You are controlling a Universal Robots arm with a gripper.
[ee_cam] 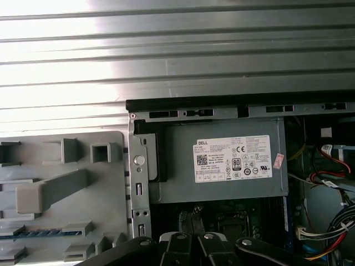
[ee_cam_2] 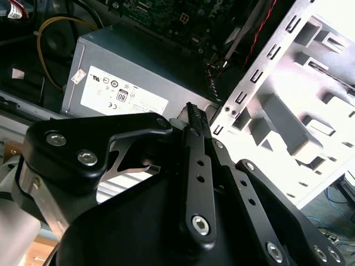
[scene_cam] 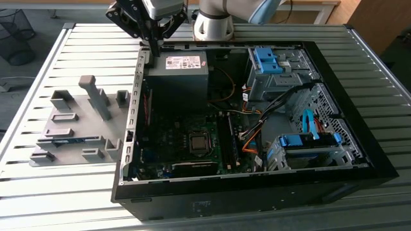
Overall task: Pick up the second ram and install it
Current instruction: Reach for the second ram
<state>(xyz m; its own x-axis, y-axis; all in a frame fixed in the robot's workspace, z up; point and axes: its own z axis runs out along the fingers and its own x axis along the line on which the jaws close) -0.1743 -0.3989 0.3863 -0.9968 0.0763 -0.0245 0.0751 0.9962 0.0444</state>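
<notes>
- Black linkage bars of the claw (ee_cam_2: 195, 119) sit closest in the second wrist view. Its two toothed fingers (ee_cam_2: 194, 147) lie pressed together, a narrow closed pinch with nothing between them.
- Well off to the exterior view's left of the claw (scene_cam: 154, 47), and nearer that camera, a pale grey plastic fixture plate (scene_cam: 70, 108) lies flat on the slatted metal surface (scene_cam: 64, 192). A small square grey holder is the part of the plate that stands closest to the claw.
- On the half of the plate farther from the claw sits the second ram (scene_cam: 67, 140), a long, thin green-blue circuit-board stick. It rests in a long low holder, well apart from the claw and untouched. The first wrist view shows it as a blue strip (ee_cam: 33, 234) between grey blocks.
- Just below the claw tips runs the perforated metal side wall (scene_cam: 138, 91) of the open black computer case (scene_cam: 257, 192). The claw hangs over the wall's far end.
- Just beside the claw, to the exterior view's right and lower, a grey metal power supply box (scene_cam: 176, 79) with a pale label sits inside the case.
- Past the power supply, farther from the claw, lies the dark green motherboard (scene_cam: 180, 144) with its square processor socket (scene_cam: 199, 142).
- Further to the exterior view's right of the claw, a bright blue plastic drive bracket (scene_cam: 266, 60) sits at the far side of the case. A second blue bracket (scene_cam: 308, 140) sits well apart from the claw, at the near right corner.
</notes>
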